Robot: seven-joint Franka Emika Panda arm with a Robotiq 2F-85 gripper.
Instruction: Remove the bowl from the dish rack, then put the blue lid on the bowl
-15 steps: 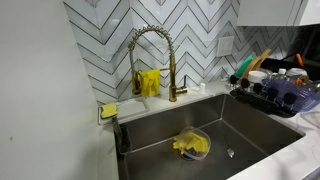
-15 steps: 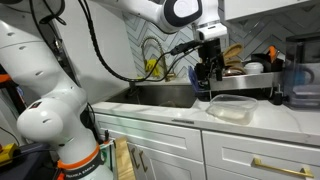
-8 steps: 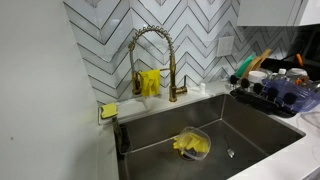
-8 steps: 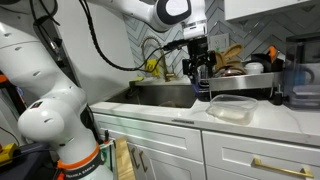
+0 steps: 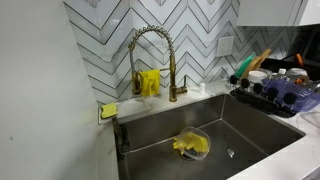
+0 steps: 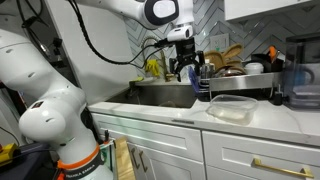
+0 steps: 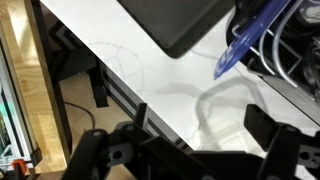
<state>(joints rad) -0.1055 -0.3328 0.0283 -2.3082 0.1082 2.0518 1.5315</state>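
Note:
The black wire dish rack stands on the counter beside the sink; it also shows in an exterior view. The pale bluish-lavender bowl lies in the rack among other dishes. In the wrist view a blue translucent piece sits among the rack's wires; I cannot tell if it is the bowl or the blue lid. My gripper hangs open and empty over the sink's edge, short of the rack. In the wrist view its jaws are spread above the white counter.
A clear colourless bowl sits on the white counter near the front edge. The steel sink holds a clear dish with a yellow cloth or glove. A gold faucet stands behind. A dark appliance stands past the rack.
My gripper has moved sideways away from the dish rack, toward the sink and faucet, staying open and empty. Nothing else has moved.

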